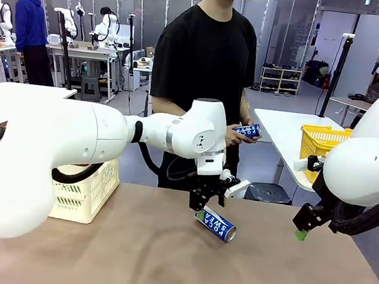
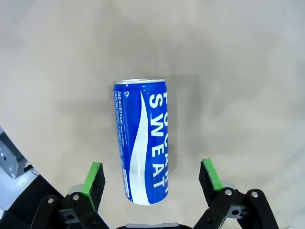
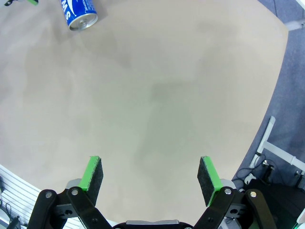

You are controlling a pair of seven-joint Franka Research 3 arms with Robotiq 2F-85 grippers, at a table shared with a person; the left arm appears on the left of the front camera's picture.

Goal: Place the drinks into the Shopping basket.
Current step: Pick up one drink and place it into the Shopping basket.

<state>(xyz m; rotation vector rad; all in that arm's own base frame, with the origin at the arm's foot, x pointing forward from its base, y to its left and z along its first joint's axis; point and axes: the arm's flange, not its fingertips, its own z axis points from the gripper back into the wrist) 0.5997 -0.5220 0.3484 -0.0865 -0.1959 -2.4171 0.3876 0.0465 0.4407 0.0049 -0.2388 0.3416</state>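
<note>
Blue can (image 1: 219, 225) lies on its side on the counter (image 1: 128, 258); my left pincer (image 2: 151, 176) hovers right over it, jaws wide apart. My right pincer (image 3: 150, 174), also apart, hangs nearby. Basket (image 1: 91, 196) sits left.

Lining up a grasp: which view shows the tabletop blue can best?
Left wrist view: the blue can lies whole and close under the open left gripper. Front view shows it small; right wrist view crops it.

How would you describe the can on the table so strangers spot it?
On the brown table, find the left gripper. Between its open fingers lies a blue can with white lettering. Unlike the second can in the person's hand, it rests on the table.
</note>
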